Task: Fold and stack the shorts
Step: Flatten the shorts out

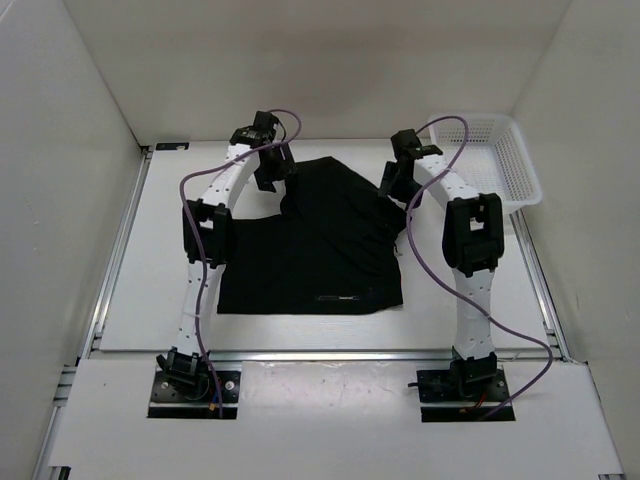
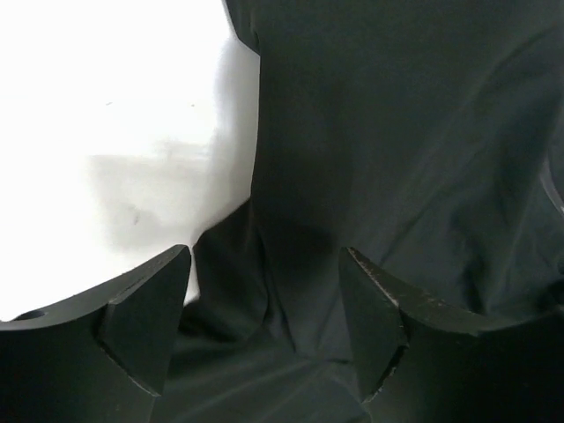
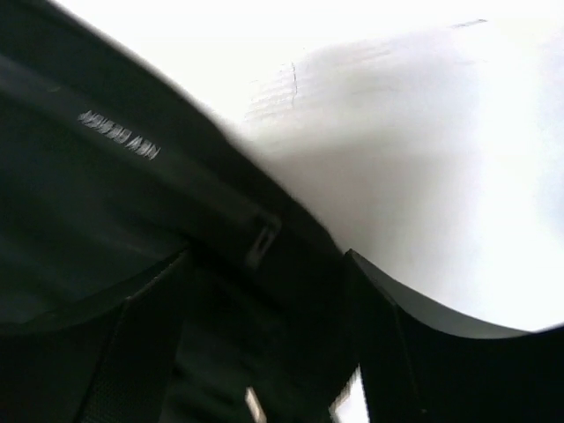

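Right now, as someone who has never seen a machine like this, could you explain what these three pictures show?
The wide picture looks down from above on two white robot arms bolted at the near edge of a table. The left arm and the right arm each end in a two-finger claw. The other two pictures come from small cameras on the wrists, so each shows its own claw's black fingers up close. A pair of black shorts lies spread on the table, and a white plastic basket sits at the far right corner. The left claw and the right claw are both at the far edge of the shorts, fingers apart over the cloth. Nothing looks pinched yet.
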`<state>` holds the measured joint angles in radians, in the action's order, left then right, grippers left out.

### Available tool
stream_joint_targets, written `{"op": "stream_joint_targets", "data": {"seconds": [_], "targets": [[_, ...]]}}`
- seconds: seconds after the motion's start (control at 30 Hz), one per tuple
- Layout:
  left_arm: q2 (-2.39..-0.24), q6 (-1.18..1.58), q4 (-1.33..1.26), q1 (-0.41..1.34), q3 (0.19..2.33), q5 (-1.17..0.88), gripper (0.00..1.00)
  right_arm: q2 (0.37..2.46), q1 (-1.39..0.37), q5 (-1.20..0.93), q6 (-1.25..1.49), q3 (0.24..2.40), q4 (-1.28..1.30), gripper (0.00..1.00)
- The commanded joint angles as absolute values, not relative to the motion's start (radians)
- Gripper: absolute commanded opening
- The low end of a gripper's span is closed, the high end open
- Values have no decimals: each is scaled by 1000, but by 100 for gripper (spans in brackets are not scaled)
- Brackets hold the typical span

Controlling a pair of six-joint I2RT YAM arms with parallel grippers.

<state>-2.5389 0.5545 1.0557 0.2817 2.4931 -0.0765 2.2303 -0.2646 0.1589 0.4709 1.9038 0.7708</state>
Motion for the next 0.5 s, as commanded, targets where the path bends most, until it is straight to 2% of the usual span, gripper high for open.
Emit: {"op": "stream_joint_targets", "data": {"seconds": [0.0,0.03,0.07,0.13,0.17,0.2,0.23,0.33,0.47], "targets": [[-2554,563,1020,281,2526,-137,78,2278,-274,178,439,1968,810,70],[-2575,563,1006,281,2537,-149,71,2278,-275,167,439,1968,810,59],[-2585,563,1006,281,2546,-149,65,2278,-275,167,439,1968,810,53],[-2594,572,1006,281,2556,-161,47,2278,-284,167,439,1968,810,34],[-2594,572,993,281,2556,-176,36,2258,-284,176,439,1959,810,14],[-2594,581,992,281,2556,-187,10,2249,-284,176,439,1959,810,5],[-2594,581,992,281,2556,-187,10,2240,-284,176,439,1947,810,0],[-2499,591,992,281,2482,-140,10,2181,-284,167,428,1916,810,0],[-2265,591,992,261,2167,-20,10,2062,-316,176,407,1842,799,0]]}}
